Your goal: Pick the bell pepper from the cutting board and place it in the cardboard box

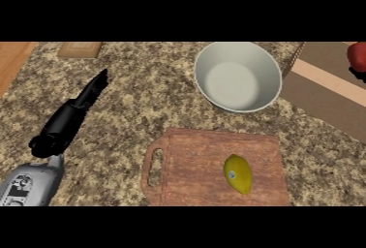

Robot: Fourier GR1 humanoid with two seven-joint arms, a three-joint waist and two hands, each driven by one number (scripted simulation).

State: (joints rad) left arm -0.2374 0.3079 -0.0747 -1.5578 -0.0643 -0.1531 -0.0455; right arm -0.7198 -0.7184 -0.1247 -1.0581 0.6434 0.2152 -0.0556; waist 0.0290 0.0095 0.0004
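Pepper point(358, 54) is off the cutting board point(193, 164). It's the red lump at the far right edge, above the cardboard box point(336, 104), half cut by the frame.

Risks:
- I can't see the box's sides out there, so letting go now might catch a rim or send the pepper rolling onto the counter point(143, 106). I'd want it over the middle first.
- The bowl point(236, 80) sits just beside the box, so a release too far left could land in it.
- The yellow fruit point(238, 173) on the board is not the target, so leave it.

Right hand point(358, 72): only a black sliver shows under the pepper. It's probably carrying it, but I cannot tell its state.

Left hand point(68, 121): resting at the left, well apart from the board and holding nothing. Its fingers point(97, 86) are straight and together, pointing up and slightly right. The grey forearm comes in from the lower-left corner.
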